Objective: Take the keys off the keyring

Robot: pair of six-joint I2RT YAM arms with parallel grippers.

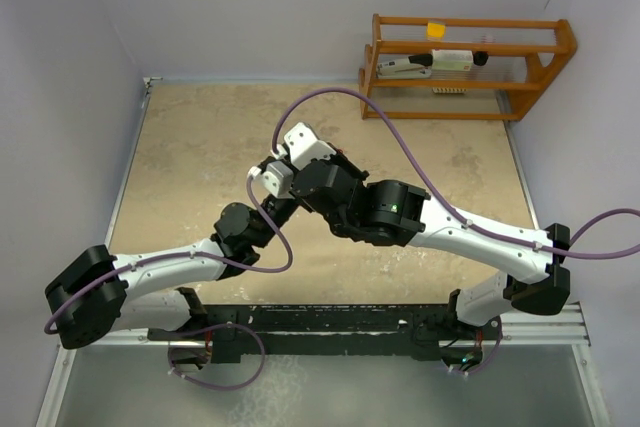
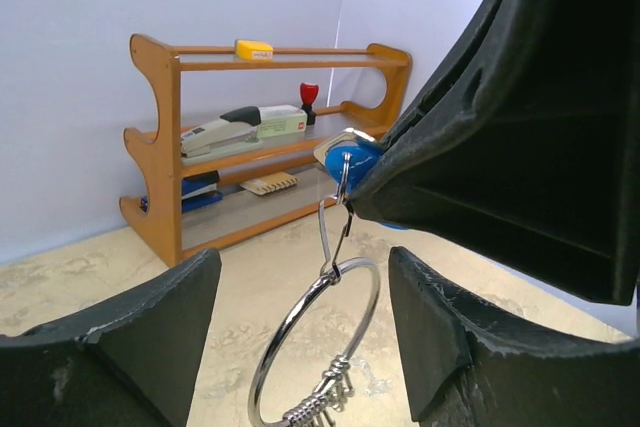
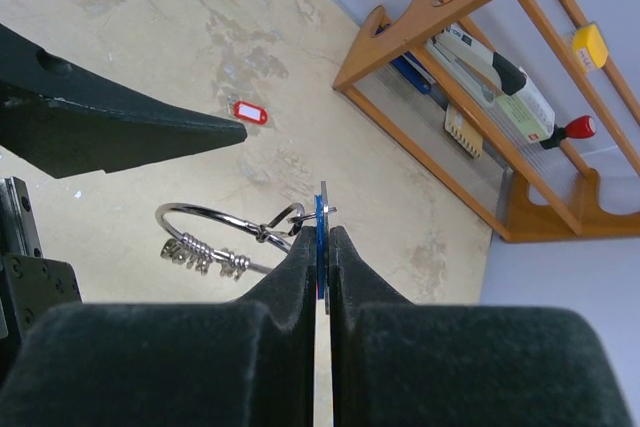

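Note:
My right gripper [image 3: 322,235] is shut on the blue-headed key [image 3: 321,217], held edge-on above the table. In the left wrist view that key [image 2: 358,162] shows at the tip of the right gripper's finger [image 2: 500,147]. A small wire loop [image 2: 335,222] links it to the silver keyring [image 2: 318,342], which hangs below with small silver keys and wire coils [image 2: 312,407] at its bottom. My left gripper [image 2: 305,332] is open, one jaw on each side of the ring, not touching it. The ring also shows in the right wrist view [image 3: 215,219].
A small red-headed tag or key [image 3: 248,112] lies on the beige table [image 3: 150,7]. A wooden rack [image 1: 465,67] with a stapler, stamp and yellow block stands at the back right, against the wall. Purple cables loop over both arms.

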